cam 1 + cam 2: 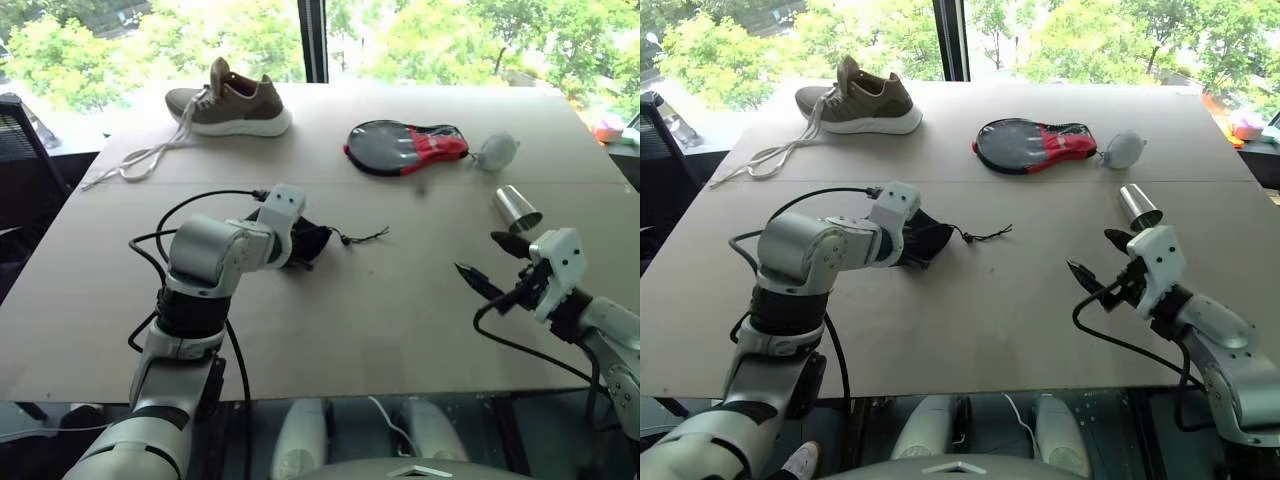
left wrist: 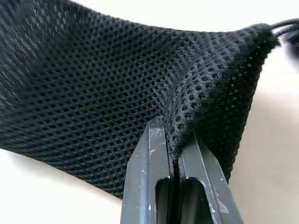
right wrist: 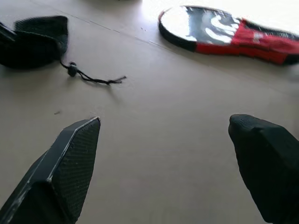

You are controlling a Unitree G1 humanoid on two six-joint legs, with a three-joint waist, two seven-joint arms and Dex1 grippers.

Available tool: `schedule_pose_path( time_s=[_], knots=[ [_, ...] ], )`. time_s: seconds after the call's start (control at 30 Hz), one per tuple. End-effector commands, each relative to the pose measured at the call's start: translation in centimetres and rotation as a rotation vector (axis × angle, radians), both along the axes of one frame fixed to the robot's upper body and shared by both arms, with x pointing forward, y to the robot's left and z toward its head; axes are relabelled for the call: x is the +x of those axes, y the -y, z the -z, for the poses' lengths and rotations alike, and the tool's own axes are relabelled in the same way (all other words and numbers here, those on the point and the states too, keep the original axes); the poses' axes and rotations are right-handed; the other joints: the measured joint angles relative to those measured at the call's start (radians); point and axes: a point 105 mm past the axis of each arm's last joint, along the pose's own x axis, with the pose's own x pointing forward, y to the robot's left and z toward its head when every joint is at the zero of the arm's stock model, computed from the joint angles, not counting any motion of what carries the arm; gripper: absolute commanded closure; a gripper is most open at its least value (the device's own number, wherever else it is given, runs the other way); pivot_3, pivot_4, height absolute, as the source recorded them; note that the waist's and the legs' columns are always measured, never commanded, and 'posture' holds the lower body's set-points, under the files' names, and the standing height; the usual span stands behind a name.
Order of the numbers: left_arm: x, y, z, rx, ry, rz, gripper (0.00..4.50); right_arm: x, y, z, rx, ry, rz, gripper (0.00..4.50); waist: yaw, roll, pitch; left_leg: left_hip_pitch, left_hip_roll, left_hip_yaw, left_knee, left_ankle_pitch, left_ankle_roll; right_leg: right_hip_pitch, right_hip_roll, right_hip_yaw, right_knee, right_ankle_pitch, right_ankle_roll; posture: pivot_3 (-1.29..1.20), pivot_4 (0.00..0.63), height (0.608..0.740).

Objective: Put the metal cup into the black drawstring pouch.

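Left jaws: my left gripper (image 2: 174, 156) is clamped tight on a fold of the small soft black mesh drawstring pouch (image 2: 117, 88); the fabric bunches up right where the two fingers meet.

Pouch, place: it lies on the broad pale brown table (image 1: 380, 320), right under and ahead of my left jaws, its thin black cord with a bead (image 1: 985, 236) trailing off toward my right side.

Right jaws: my right gripper (image 1: 492, 262) stands wide open, nothing between the fingers, hovering just above the table.

Cup, place: the small shiny silver steel cup (image 1: 516, 209) lies on its side just beyond my right jaws, near them and not touching, mouth turned toward me and to the right.

Cup, handling: I judge it light, rigid and slick; on its side it may roll away at a nudge. Best hold looks to be across the body near the middle, one finger on each side, squeezing square so it cannot squirt out.

Pouch, handling: limp and floppy; my pinch lifts one layer only, so the mouth may sag shut when the cup comes.

Beyond both jaws: a flat black-and-red oval paddle case (image 1: 405, 146), a pale grey ball-like object (image 1: 496, 152), a brown-grey sneaker with loose white laces (image 1: 228, 105).
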Motion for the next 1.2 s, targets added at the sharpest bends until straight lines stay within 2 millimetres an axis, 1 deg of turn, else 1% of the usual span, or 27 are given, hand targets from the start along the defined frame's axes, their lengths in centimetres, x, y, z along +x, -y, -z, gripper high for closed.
schedule_pose_path(
  time_s=[0.03, 0.1, 0.2, 0.43, 0.53, 0.57, 0.6, 0.67, 0.7, 0.73, 0.83, 0.87, 0.93, 0.97, 1.0, 1.03, 1.07, 1.1, 1.13, 1.2],
  knots=[
    [0.6, -0.2, -1.2, -0.034, 0.031, -0.023, 4.46, 2.5, 2.6, 0.0, 0.097, -0.1, 0.214, 0.0, 0.0, 0.0, 0.0, 0.0, 0.0, 0.0, 0.0, 0.0, 0.0, 0.0, 0.0, 0.0, 0.0, 0.0, 0.0, 0.0, 0.15, 0.74],
    [0.7, -0.2, -1.3, -0.04, 0.036, -0.036, 4.46, 3.8, 3.7, 0.3, 0.14, -0.134, 0.302, 0.0, 0.001, 0.0, 0.0, 0.0, 0.0, 0.0, 0.0, 0.0, 0.0, 0.0, 0.0, 0.0, 0.0, 0.0, 0.0, 0.0, 0.15, 0.74],
    [0.8, -0.3, -1.5, -0.039, 0.049, -0.046, 4.46, 5.1, 4.6, 0.3, 0.182, -0.14, 0.377, 0.0, 0.004, 0.0, 0.0, -0.001, -0.001, 0.0, 0.0, 0.0, 0.0, -0.001, 0.0, 0.0, 0.0, 0.0, 0.0, 0.0, 0.15, 0.74],
    [0.5, -0.7, -1.5, -0.03, 0.064, -0.064, 4.46, 7.9, 5.8, 0.1, 0.199, -0.109, 0.474, 0.0, -0.001, 0.001, 0.0, -0.002, -0.001, 0.002, -0.002, 0.001, -0.003, -0.003, -0.001, 0.002, -0.001, 0.0, 0.0, 0.0, 0.15, 0.74],
    [0.4, -1.0, -1.4, -0.03, 0.07, -0.077, 4.46, 9.1, 6.2, -0.5, 0.215, -0.059, 0.497, 0.0, -0.003, 0.001, 0.001, -0.003, -0.001, 0.003, -0.002, 0.002, -0.003, -0.005, -0.001, 0.003, 0.0, 0.0, 0.0, 0.0, 0.15, 0.74],
    [0.4, -1.0, -1.3, -0.03, 0.071, -0.079, 4.5, 9.4, 6.4, -0.6, 0.207, -0.043, 0.504, 0.55, -0.004, 0.001, 0.001, -0.003, -0.001, 0.003, -0.002, 0.002, -0.003, -0.005, -0.001, 0.004, 0.0, 0.0, 0.0, 0.0, 0.15, 0.74],
    [0.3, -1.0, -1.3, -0.031, 0.073, -0.081, 4.5, 9.8, 6.4, -0.6, 0.213, -0.03, 0.504, 0.82, -0.006, 0.001, 0.001, -0.003, -0.001, 0.004, -0.002, 0.002, -0.003, -0.006, -0.001, 0.004, 0.0, 0.0, 0.001, 0.0, 0.15, 0.74],
    [0.3, -0.9, -1.4, -0.036, 0.078, -0.082, 4.5, 10.3, 6.5, -0.5, 0.219, -0.023, 0.511, 1.84, -0.007, 0.001, 0.001, -0.005, -0.001, 0.004, -0.002, 0.002, -0.004, -0.007, -0.001, 0.004, 0.001, 0.0, 0.001, 0.0, 0.15, 0.74],
    [0.3, -0.9, -1.4, -0.038, 0.08, -0.082, 4.5, 10.5, 6.5, -0.4, 0.217, -0.02, 0.514, 2.13, -0.007, 0.001, 0.001, -0.005, -0.001, 0.004, -0.002, 0.002, -0.004, -0.008, -0.001, 0.004, 0.001, 0.0, 0.001, 0.0, 0.15, 0.74],
    [0.3, -0.8, -1.5, -0.04, 0.083, -0.082, 4.5, 10.6, 6.5, -0.4, 0.221, -0.013, 0.51, 2.71, -0.008, 0.001, 0.001, -0.005, -0.001, 0.004, -0.002, 0.002, -0.004, -0.008, -0.001, 0.004, 0.001, 0.0, 0.001, 0.0, 0.15, 0.74],
    [0.5, -0.8, -2.0, -0.054, 0.096, -0.082, 4.5, 10.7, 6.3, -0.9, 0.252, 0.027, 0.494, 4.22, -0.011, 0.001, 0.001, -0.005, -0.001, 0.004, -0.002, 0.002, -0.004, -0.008, -0.001, 0.004, 0.001, 0.0, 0.001, 0.0, 0.15, 0.74],
    [0.5, -0.8, -2.2, -0.062, 0.101, -0.08, 4.5, 10.5, 6.2, -1.2, 0.256, 0.044, 0.477, 4.43, -0.013, 0.002, 0.001, -0.006, -0.001, 0.004, -0.002, 0.002, -0.004, -0.008, -0.001, 0.004, 0.001, 0.0, 0.001, 0.0, 0.15, 0.74],
    [0.6, -0.5, -2.5, -0.091, 0.108, -0.06, 4.5, 9.8, 5.5, -1.9, 0.241, 0.079, 0.411, 4.43, -0.014, 0.002, 0.001, -0.006, -0.001, 0.004, -0.002, 0.002, -0.004, -0.009, -0.001, 0.004, 0.002, 0.0, 0.001, 0.0, 0.15, 0.74],
    [0.6, -0.1, -2.7, -0.118, 0.113, -0.037, 4.5, 9.3, 4.8, -2.3, 0.225, 0.1, 0.363, 4.43, -0.014, 0.002, 0.001, -0.007, -0.001, 0.004, -0.002, 0.002, -0.004, -0.009, -0.001, 0.004, 0.002, 0.0, 0.001, 0.0, 0.15, 0.74],
    [0.6, 0.2, -2.9, -0.148, 0.115, -0.017, 4.5, 8.4, 3.8, -2.8, 0.194, 0.122, 0.292, 4.43, -0.014, 0.002, 0.001, -0.007, -0.001, 0.004, -0.002, 0.002, -0.004, -0.01, -0.001, 0.003, 0.001, 0.0, 0.001, 0.0, 0.15, 0.74],
    [0.6, 0.3, -3.0, -0.171, 0.113, -0.008, 4.5, 7.4, 2.4, -3.1, 0.155, 0.139, 0.205, 4.43, -0.015, 0.003, 0.002, -0.008, -0.001, 0.003, -0.002, 0.002, -0.004, -0.01, -0.001, 0.003, 0.001, 0.0, 0.001, 0.0, 0.15, 0.74],
    [0.6, 0.5, -3.1, -0.2, 0.114, -0.005, 4.5, 5.9, 0.4, -3.3, 0.13, 0.148, 0.081, 4.43, -0.015, 0.003, 0.002, -0.009, 0.0, 0.003, -0.002, 0.002, -0.004, -0.01, -0.001, 0.003, 0.001, 0.0, 0.001, 0.0, 0.15, 0.74],
    [0.6, 0.5, -3.1, -0.218, 0.118, -0.002, 4.5, 4.5, -1.2, -3.3, 0.131, 0.138, -0.018, 4.43, -0.013, 0.003, 0.001, -0.009, -0.001, 0.003, -0.002, 0.002, -0.004, -0.011, -0.001, 0.003, 0.001, 0.0, 0.001, 0.0, 0.15, 0.74],
    [0.6, 0.7, -3.1, -0.229, 0.123, 0.011, 4.5, 2.5, -3.4, -3.1, 0.143, 0.114, -0.146, 4.43, -0.014, 0.004, 0.001, -0.011, -0.001, 0.002, -0.002, 0.002, -0.004, -0.013, -0.001, 0.002, 0.001, 0.0, 0.001, 0.0, 0.15, 0.74],
    [0.4, 0.9, -3.1, -0.253, 0.125, 0.036, 4.5, -0.3, -6.1, -2.9, 0.176, 0.071, -0.294, 4.43, -0.021, 0.003, 0.002, -0.013, 0.0, 0.001, -0.001, 0.002, -0.004, -0.014, 0.0, 0.001, 0.001, 0.0, 0.001, 0.0, 0.15, 0.74]
  ],
)
